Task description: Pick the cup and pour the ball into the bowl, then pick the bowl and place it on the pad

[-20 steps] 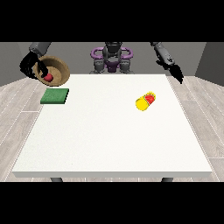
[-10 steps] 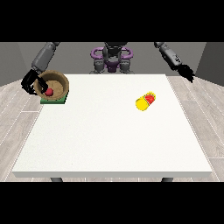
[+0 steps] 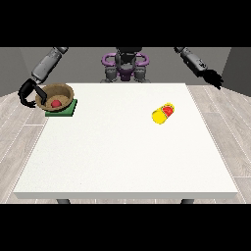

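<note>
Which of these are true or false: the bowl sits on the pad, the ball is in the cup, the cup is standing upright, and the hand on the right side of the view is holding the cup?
1. The bowl sits on the pad. True: it rests on the green pad at the table's left edge, with the hand at the view's left at its rim.
2. The ball is in the cup. False: the red ball lies in the bowl.
3. The cup stands upright. False: the yellow cup lies on its side.
4. The hand at the view's right holds the cup. False: it hangs off the table's right side, apart from the cup.
</note>
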Controlling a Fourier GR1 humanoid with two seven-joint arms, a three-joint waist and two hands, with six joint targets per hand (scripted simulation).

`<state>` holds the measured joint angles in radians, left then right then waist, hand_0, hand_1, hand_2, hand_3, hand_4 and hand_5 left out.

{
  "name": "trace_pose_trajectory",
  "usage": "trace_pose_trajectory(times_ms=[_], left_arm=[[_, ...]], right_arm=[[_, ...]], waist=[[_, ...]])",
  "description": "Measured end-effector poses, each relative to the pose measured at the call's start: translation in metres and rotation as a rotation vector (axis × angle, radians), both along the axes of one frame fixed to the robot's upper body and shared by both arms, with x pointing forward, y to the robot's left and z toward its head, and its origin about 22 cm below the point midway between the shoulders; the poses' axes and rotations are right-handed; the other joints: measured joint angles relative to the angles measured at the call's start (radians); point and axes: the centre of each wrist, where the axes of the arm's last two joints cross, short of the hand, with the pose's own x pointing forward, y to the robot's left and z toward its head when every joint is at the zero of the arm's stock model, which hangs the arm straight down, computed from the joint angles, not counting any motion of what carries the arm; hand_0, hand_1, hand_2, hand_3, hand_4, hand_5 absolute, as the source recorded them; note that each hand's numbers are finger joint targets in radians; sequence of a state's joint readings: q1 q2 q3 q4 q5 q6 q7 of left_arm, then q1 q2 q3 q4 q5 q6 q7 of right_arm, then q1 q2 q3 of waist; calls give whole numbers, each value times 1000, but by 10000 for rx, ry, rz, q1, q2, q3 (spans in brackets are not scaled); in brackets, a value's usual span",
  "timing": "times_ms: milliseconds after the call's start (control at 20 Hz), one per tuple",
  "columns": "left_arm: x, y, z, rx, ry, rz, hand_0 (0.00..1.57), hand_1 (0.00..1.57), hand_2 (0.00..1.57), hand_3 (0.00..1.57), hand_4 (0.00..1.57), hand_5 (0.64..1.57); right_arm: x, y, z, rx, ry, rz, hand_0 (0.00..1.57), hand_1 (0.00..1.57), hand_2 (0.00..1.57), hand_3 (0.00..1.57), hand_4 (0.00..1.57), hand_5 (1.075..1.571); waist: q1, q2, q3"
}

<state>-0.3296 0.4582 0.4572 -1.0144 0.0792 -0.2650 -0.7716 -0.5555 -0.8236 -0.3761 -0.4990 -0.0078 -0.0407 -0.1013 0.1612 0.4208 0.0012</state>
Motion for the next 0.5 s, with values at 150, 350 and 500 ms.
trace_pose_trajectory(times_ms=[150,350,500], left_arm=[[-6,9,2,-137,55,156,0,0,0,0,872,1175],[-12,9,2,-243,328,234,0,0,0,0,883,1213],[-15,5,-8,-292,646,216,0,0,0,0,883,1213]], right_arm=[[-1,-9,15,331,-308,-152,0,0,503,0,0,1264],[-2,-15,23,643,-483,-253,0,0,442,0,0,1295],[7,-10,29,1092,-786,156,0,0,102,369,501,1371]], waist=[[-138,-86,-1],[-234,-398,-1],[-259,-709,-4]])
